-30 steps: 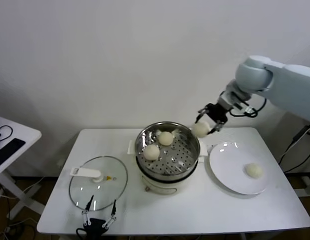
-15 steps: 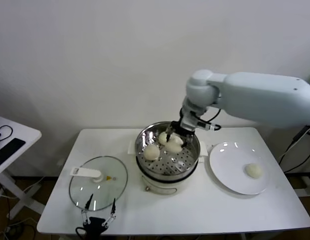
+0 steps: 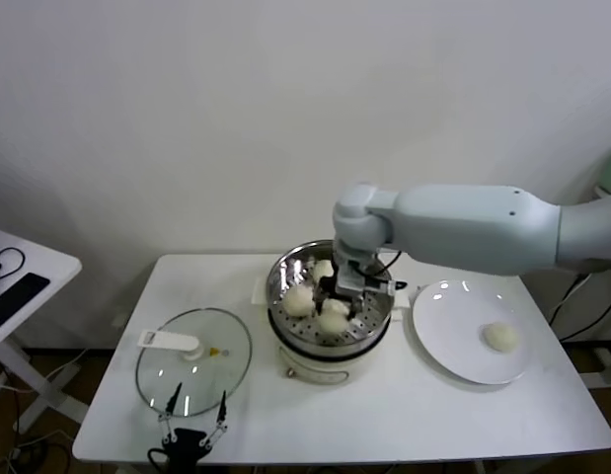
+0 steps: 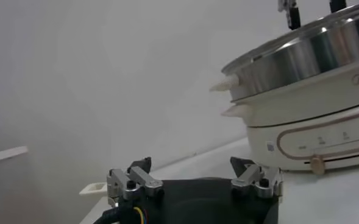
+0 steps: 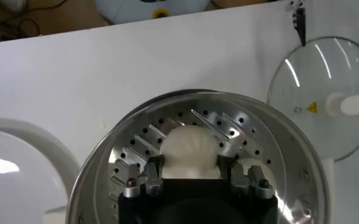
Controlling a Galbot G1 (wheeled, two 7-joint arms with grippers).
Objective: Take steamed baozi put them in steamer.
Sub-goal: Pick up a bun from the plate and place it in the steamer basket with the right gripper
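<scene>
My right gripper point(image 3: 335, 301) reaches down into the steamer point(image 3: 274, 294), a shiny perforated basket on a cream pot base point(image 3: 320, 366). It is shut on a steamed baozi point(image 3: 333, 319), held low at the basket's front. In the right wrist view the fingers point(image 5: 153, 169) press both sides of this bun point(image 5: 190, 149) over the perforated floor point(image 5: 228, 125). Two more baozi point(image 3: 298, 299) point(image 3: 323, 269) lie in the basket. A fourth baozi point(image 3: 499, 337) rests on the white plate point(image 3: 453, 341). My left gripper point(image 3: 193, 432) is open and parked at the table's front edge, low beside the steamer point(image 4: 301, 58).
The round glass lid point(image 3: 193, 367) with its white handle lies flat on the table left of the steamer, just behind my left gripper. The plate stands right of the steamer. A second white table point(image 3: 29, 272) stands at far left.
My right gripper has carried the baozi from beyond the steamer's right rim, across the rim, and down into the front of the basket. The left arm has not moved.
</scene>
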